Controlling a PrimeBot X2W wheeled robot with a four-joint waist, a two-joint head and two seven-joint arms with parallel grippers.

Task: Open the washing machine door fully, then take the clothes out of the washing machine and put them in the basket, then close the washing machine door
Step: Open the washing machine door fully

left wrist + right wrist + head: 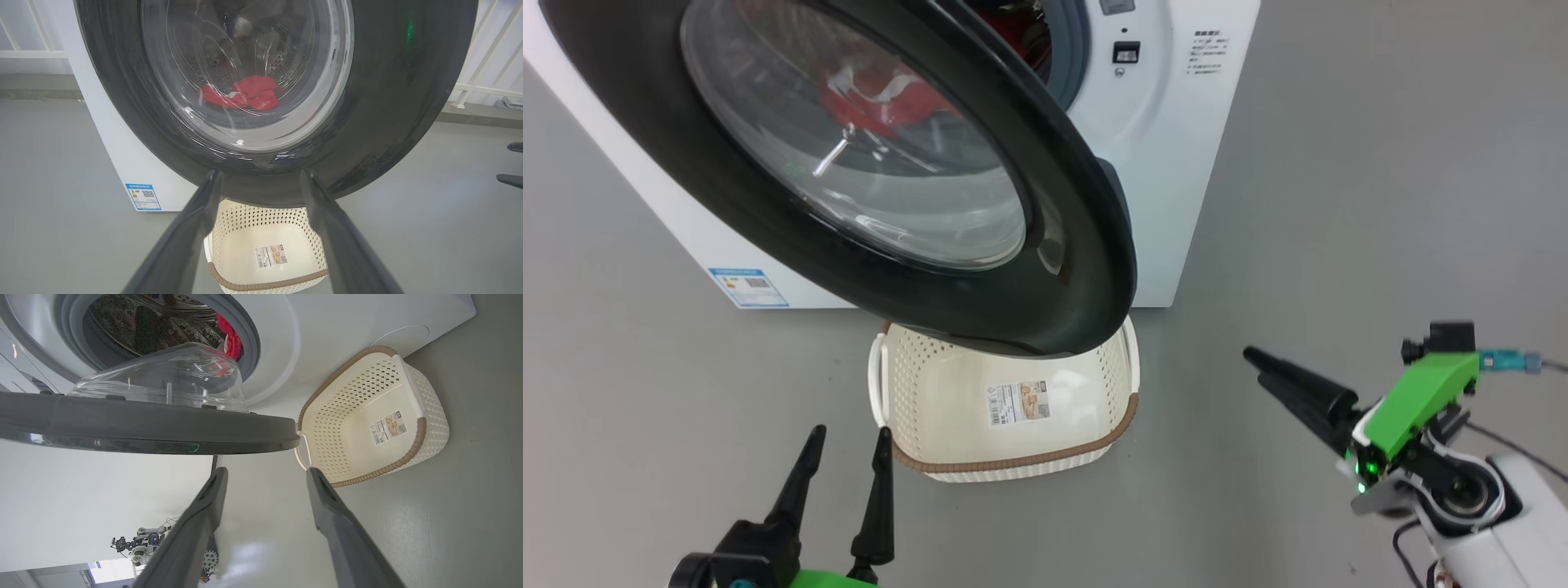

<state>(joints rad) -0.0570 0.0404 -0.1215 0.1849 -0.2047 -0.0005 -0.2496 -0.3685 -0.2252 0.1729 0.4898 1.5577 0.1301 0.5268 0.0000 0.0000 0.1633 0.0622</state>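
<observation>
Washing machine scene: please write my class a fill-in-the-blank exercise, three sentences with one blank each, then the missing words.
1. The clothes inside the washing machine are ____ in colour.
2. The washing machine door stands ____, with the basket on the floor nearby.
3. The left gripper and the right gripper hold ____ between their fingers.
Missing words: red; open; nothing.

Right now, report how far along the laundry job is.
Done: the washing machine door stands swung out, whether fully I can't tell. In hand: nothing; left end effector and right end effector are open and empty. Left: the clothes lie in the washing machine, the basket is empty, door to close.
</observation>
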